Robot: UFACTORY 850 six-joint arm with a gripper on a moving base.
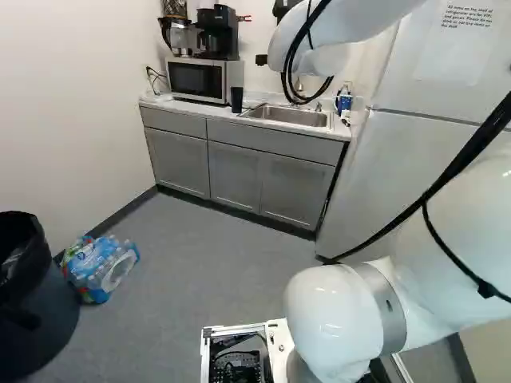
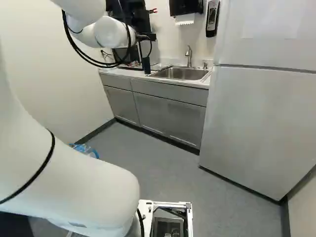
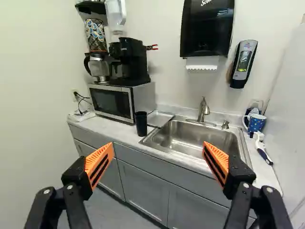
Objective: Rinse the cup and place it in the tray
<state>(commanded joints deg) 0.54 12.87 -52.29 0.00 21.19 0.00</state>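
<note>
The cup (image 3: 141, 124), black and upright, stands on the tabletop (image 3: 109, 130) just beside the sink's near corner, in front of the microwave (image 3: 121, 101). Just beside it, between microwave and sink, lies the tray (image 3: 159, 118), a shallow metal one. Next comes the sink (image 3: 190, 138) with its faucet (image 3: 204, 109) rising at the back edge. At the end away from the microwave I can see a blue patterned mug (image 3: 256, 122), with a white and blue brush (image 3: 262, 150) near it on the tabletop.

The gripper (image 2: 148, 37) hangs out ahead of the arm (image 1: 343, 319), its jaws spread wide, nothing between the orange pads (image 3: 99, 164). Cup and sink lie ahead of it, neither touched.

A coffee maker (image 3: 131, 62) and a glass pot (image 3: 99, 68) stand on the microwave. A paper towel dispenser (image 3: 207, 26) hangs on the wall above the sink. The fridge (image 2: 256, 118) stands beside the cabinets (image 1: 239, 175); bottled water (image 1: 100, 267) lies on the floor near a black bin (image 1: 32, 311).
</note>
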